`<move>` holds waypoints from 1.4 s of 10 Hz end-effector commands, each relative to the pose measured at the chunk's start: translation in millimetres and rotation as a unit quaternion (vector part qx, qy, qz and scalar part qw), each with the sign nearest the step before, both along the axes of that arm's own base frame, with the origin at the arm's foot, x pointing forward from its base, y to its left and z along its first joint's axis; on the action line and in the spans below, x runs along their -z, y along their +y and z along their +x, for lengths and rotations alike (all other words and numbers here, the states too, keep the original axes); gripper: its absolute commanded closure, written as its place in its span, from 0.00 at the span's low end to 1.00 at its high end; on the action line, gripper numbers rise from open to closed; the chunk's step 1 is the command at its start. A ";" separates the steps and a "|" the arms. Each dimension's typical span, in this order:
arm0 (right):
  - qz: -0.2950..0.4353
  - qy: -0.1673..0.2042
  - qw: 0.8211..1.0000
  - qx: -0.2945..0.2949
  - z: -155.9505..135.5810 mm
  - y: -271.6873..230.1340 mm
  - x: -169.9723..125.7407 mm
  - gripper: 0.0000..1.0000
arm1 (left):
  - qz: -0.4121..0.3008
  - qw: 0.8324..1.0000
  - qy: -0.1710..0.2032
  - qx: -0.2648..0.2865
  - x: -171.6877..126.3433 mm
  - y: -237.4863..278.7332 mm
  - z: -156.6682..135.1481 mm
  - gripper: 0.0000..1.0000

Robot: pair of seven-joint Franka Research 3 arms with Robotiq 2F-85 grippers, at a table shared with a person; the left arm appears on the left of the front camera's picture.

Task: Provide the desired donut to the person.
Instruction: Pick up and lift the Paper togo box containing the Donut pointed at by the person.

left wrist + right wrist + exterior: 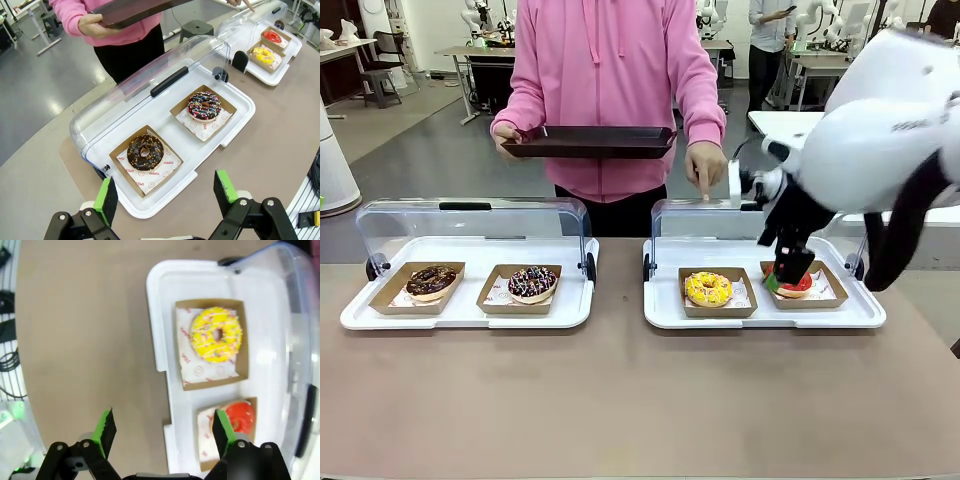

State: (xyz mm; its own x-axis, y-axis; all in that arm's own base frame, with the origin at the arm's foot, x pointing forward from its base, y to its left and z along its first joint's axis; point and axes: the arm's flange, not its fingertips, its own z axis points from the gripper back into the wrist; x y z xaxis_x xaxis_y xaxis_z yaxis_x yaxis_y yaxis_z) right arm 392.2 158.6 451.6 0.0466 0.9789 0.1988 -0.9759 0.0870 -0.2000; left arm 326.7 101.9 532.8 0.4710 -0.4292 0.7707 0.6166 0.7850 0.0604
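Table [75, 340] | right tool [163, 420] spread, above red donut [242, 416] | person [610, 80] opposite

Place: a lab hall, dressed as a donut counter.
Evidence: work tables [460, 50] ranged on a grey floor [420, 150]; lidded display trays [470, 322] set out on a table [620, 400].

Person [610, 90] in pink hoodie, dark tray [590, 142] in 1 hand [506, 133], other hand [705, 163] finger-down behind yellow donut [708, 289].

Right arm [880, 140] bent downward, right gripper [788, 275] fingers [106, 427] spread wide, left gripper [167, 192] fingers [106, 197] spread, empty
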 end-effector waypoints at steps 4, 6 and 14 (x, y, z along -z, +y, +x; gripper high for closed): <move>0.021 -0.003 0.997 -0.071 46.0 1.5 79.8 0.00 | -0.001 1.000 -0.001 0.001 0.9 1.3 0.2 0.00; 0.026 -0.005 0.997 -0.078 57.2 3.7 98.4 0.00 | -0.001 1.000 -0.001 0.001 0.9 1.3 0.2 0.00; 0.042 0.004 0.997 -0.070 78.8 -4.1 112.3 0.00 | -0.001 1.000 -0.001 0.001 0.9 1.3 0.2 0.00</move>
State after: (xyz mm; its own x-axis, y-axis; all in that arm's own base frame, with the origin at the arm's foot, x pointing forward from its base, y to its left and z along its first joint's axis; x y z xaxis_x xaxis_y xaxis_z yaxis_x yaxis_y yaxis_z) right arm 465.8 155.1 343.0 -0.0630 0.9667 0.2480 -0.9832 -0.0174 -0.1819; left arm 326.6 102.0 532.9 0.4713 -0.4292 0.7705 0.6161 0.7853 0.0607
